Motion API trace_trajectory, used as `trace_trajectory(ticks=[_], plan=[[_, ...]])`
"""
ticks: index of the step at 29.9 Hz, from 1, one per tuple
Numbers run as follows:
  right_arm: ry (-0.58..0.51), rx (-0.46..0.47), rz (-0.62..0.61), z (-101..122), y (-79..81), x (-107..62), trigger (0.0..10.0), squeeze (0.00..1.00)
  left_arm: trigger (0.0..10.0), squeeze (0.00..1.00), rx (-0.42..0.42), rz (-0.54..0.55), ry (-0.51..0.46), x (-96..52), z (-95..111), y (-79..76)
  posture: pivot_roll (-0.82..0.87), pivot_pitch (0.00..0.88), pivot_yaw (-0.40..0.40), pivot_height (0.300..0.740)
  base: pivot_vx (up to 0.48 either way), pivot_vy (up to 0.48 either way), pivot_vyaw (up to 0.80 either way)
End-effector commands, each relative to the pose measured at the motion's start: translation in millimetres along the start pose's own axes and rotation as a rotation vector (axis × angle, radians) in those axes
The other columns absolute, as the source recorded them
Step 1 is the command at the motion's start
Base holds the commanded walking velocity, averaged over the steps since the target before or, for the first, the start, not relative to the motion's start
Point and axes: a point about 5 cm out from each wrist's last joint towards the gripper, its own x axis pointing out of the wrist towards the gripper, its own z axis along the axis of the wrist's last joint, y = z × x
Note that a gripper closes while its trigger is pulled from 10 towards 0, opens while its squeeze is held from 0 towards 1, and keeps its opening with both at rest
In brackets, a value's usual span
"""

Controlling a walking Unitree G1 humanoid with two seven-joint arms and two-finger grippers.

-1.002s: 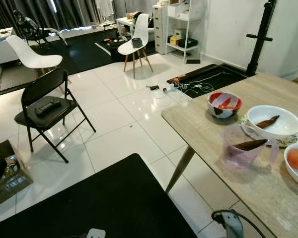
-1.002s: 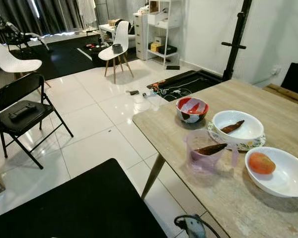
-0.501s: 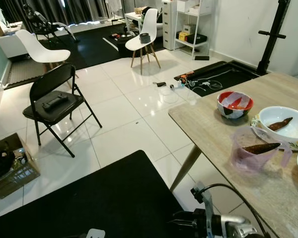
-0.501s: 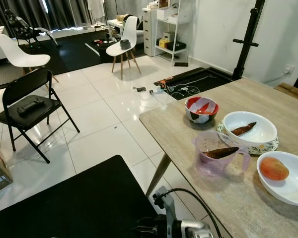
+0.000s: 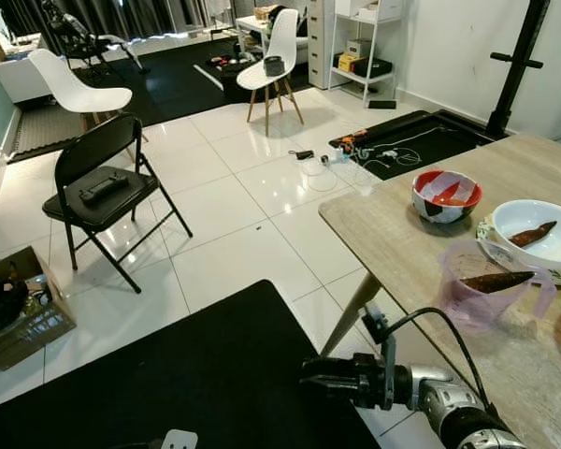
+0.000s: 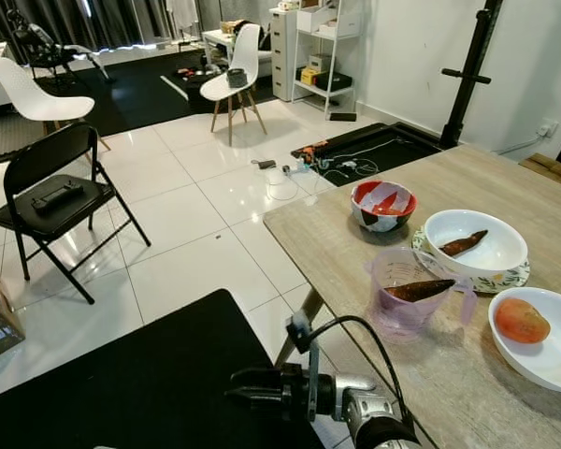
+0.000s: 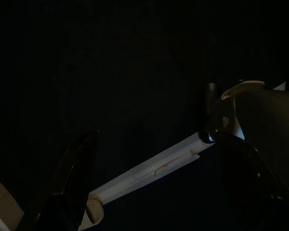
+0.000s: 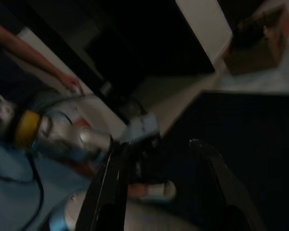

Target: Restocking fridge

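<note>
A wooden table (image 6: pixel 337 234) stands on my right. On it are a red-and-white bowl (image 6: pixel 383 205), a white bowl (image 6: pixel 474 245) with a brown piece in it, a purple jug (image 6: pixel 407 292) holding another brown piece, and a white bowl (image 6: pixel 552 360) with an orange-red fruit (image 6: pixel 521 320). My right gripper (image 5: pixel 309 379) is low beside the table's near corner, pointing left over the black mat (image 5: pixel 196 374). In the right wrist view its fingers (image 8: pixel 111 183) stand apart with nothing between them. The left wrist view is very dark; the left gripper (image 7: pixel 159 178) looks open and empty.
A black folding chair (image 5: pixel 98 192) stands on the white tiles at left, with two white chairs (image 5: pixel 75 92) (image 5: pixel 273 56) farther back. A cardboard box (image 5: pixel 19 313) sits at the left edge. Cables (image 5: pixel 374 154) and a black stand (image 5: pixel 514 65) lie beyond the table.
My right arm has risen into view from the bottom edge, its gripper now reaching left over the black mat. The camera has shifted slightly.
</note>
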Motion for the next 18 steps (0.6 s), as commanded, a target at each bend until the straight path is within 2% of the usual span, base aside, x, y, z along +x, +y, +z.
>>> trace_trajectory(ticks=[1,2,4,6,7,8,9,12,17,18], plan=[[0.042,0.004,-0.025,-7.4,-0.2,-0.9,10.0,0.00,10.0,0.00,-0.013,0.027,0.004,-0.9,-1.3,6.3,0.03,0.000,0.042,0.740,0.000,0.000,0.00],[0.073,0.005,-0.038,-11.1,-0.3,-2.3,10.0,0.00,10.0,0.00,-0.015,0.030,0.004,-1.1,-1.5,7.3,0.03,0.000,0.042,0.740,0.000,0.000,0.00],[0.207,-0.013,-0.136,-24.7,-3.4,-5.5,10.0,0.00,10.0,0.00,-0.023,0.045,0.000,-1.8,-2.1,11.3,0.03,0.000,0.042,0.740,0.000,0.000,0.00],[0.271,-0.031,-0.229,-31.3,-7.3,-7.9,10.0,0.00,10.0,0.00,-0.031,0.054,-0.004,-2.0,-1.6,13.4,0.03,0.000,0.042,0.740,0.000,0.000,0.00],[0.271,-0.031,-0.229,-31.3,-7.3,-7.9,10.0,0.00,10.0,0.00,-0.031,0.054,-0.004,-2.0,-1.6,13.4,0.03,0.000,0.042,0.740,0.000,0.000,0.00],[0.308,-0.035,-0.304,-37.4,-9.9,-11.0,10.0,0.00,10.0,0.00,-0.033,0.059,-0.008,-2.1,-0.5,14.8,0.03,0.000,0.041,0.740,0.000,0.000,0.00],[0.308,-0.035,-0.304,-37.4,-9.9,-11.0,10.0,0.00,10.0,0.00,-0.033,0.059,-0.008,-2.1,-0.5,14.8,0.03,0.000,0.041,0.740,0.000,0.000,0.00],[0.289,-0.021,-0.315,-40.3,-9.3,-11.5,10.0,0.00,10.0,0.00,-0.031,0.062,-0.011,-2.0,0.7,15.6,0.04,0.000,0.044,0.740,0.000,0.000,0.00],[0.035,-0.006,-0.139,-9.9,-4.3,5.1,10.0,0.00,10.0,0.00,-0.016,0.058,-0.009,-1.7,1.7,14.8,0.03,0.000,0.049,0.740,0.000,0.000,0.00],[0.035,-0.006,-0.139,-9.9,-4.3,5.1,10.0,0.00,10.0,0.00,-0.016,0.058,-0.009,-1.7,1.7,14.8,0.03,0.000,0.049,0.740,0.000,0.000,0.00]])
